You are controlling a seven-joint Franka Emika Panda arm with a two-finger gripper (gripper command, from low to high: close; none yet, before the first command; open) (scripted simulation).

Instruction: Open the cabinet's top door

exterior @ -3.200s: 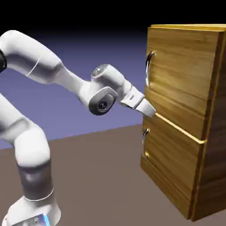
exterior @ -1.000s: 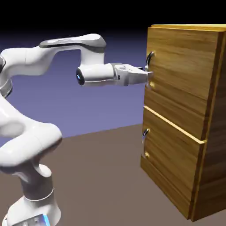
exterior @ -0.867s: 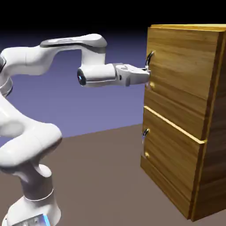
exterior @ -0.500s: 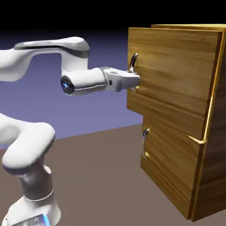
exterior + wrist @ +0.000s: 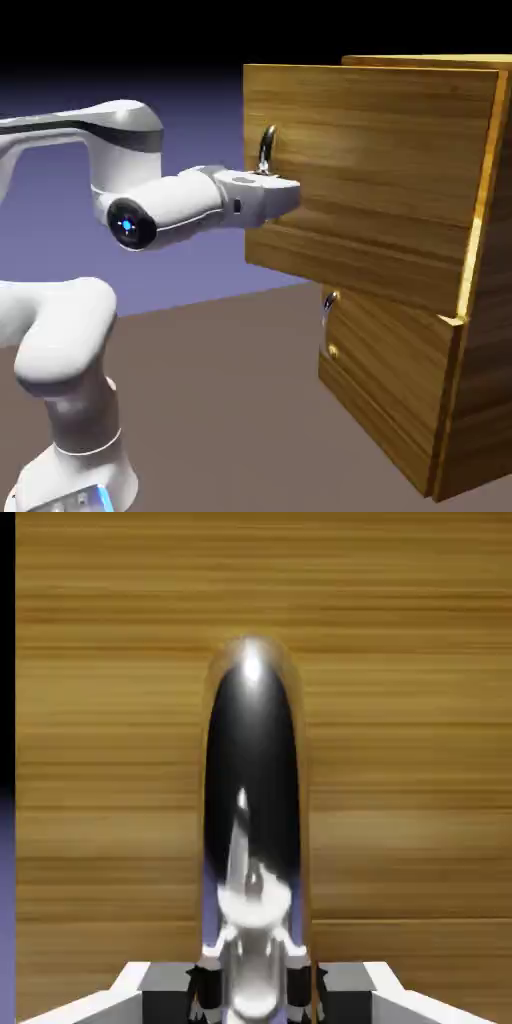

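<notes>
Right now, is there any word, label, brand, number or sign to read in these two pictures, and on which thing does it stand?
None: no text, number or sign is readable in either view.
The cabinet and the top door show only wood grain.
The handle shows only reflections.
The gripper and the white arm carry no lettering; the blue light on the arm is a plain dot.

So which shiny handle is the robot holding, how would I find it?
Find the tall wooden cabinet, then its top door, swung out. The long curved silver handle sits near that door's free edge, pinched by the end effector; the lower door's handle is smaller.
</notes>
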